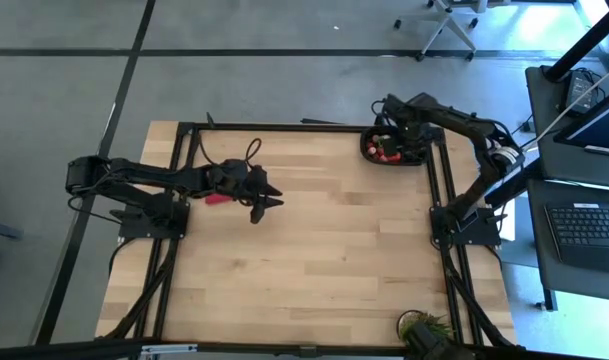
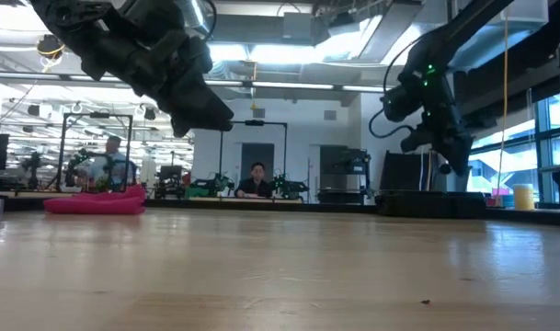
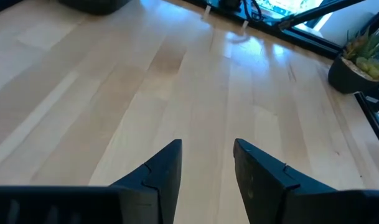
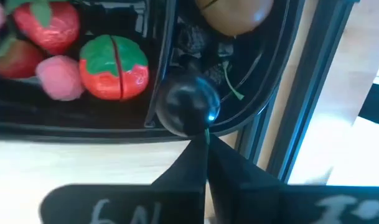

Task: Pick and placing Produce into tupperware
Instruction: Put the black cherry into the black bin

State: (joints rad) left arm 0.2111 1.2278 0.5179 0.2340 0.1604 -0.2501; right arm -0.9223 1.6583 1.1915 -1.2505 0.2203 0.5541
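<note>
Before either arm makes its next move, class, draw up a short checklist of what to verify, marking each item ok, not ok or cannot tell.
1. Left gripper empty, fingers apart over bare table: ok.
2. Right gripper shut, at the tupperware rim: ok.
3. Right gripper holds the dark round piece at its tips: cannot tell.
4. Produce already in the tupperware, including the red tomato-like piece: ok.
5. Red item beside the left arm is produce: cannot tell.

You see pale, smooth, faintly glossy plank wood on the table [image 1: 324, 250]; the black tupperware [image 4: 251, 81] looks like shiny plastic.
</note>
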